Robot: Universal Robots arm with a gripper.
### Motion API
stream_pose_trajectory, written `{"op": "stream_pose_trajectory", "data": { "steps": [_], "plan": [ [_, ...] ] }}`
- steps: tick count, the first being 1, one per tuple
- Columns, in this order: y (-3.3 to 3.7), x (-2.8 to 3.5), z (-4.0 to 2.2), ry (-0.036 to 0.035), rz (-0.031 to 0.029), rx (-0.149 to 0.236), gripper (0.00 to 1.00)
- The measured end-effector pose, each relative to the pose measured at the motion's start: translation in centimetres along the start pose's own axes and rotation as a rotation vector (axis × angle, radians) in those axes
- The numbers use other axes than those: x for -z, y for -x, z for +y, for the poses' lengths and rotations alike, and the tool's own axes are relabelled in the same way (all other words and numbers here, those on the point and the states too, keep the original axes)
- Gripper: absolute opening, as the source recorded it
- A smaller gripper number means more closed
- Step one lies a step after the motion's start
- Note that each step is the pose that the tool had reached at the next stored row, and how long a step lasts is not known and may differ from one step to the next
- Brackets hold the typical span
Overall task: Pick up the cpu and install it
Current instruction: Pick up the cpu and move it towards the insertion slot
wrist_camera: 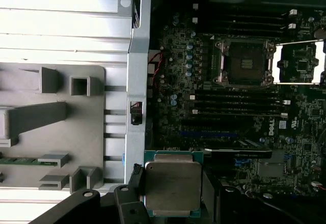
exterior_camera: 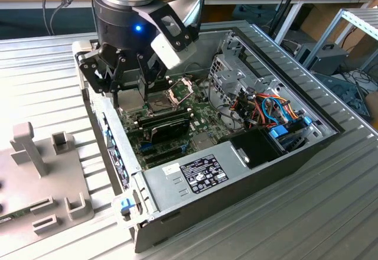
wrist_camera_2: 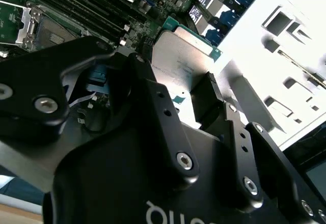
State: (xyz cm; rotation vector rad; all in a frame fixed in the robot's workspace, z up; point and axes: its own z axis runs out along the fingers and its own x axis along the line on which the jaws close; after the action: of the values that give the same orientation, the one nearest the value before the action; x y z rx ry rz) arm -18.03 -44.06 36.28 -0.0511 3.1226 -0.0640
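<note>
The gripper (wrist_camera: 173, 206) is clamped on the cpu (wrist_camera: 172, 186), one finger on each of two opposite edges. In both wrist views the chip lies flat in the grip with its dull metal top toward the cameras and a thin green rim showing around it. It is square, so it has no long axis (its edges run roughly in line with the case wall). In the second wrist view the cpu (wrist_camera_2: 186, 56) sticks out past the gripper (wrist_camera_2: 175, 89), with a dark finger pad (wrist_camera_2: 208, 99) pressed to one side.

The chip hangs inside the case (wrist_camera: 135, 81), just beside its wall and above the board (wrist_camera: 173, 56). It is well apart from the socket (wrist_camera: 246, 63), whose frame (wrist_camera: 300, 63) stands swung open. A grey fixture (wrist_camera: 51, 127) sits outside the wall.

In the exterior view the gripper (exterior_camera: 140, 94) reaches down into the case (exterior_camera: 236, 183) just beside the socket (exterior_camera: 160, 103) and frame (exterior_camera: 182, 87); the chip shows between its fingers there. The cpu's underside is unseen, and the gripper covers its near edge in the first wrist view.
</note>
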Motion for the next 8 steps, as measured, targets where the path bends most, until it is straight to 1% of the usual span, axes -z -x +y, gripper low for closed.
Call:
{"op": "stream_pose_trajectory", "data": {
  "steps": [8],
  "plan": [
    [0.07,0.0,0.0,0.0,0.0,0.0,0.55]
  ]
}}
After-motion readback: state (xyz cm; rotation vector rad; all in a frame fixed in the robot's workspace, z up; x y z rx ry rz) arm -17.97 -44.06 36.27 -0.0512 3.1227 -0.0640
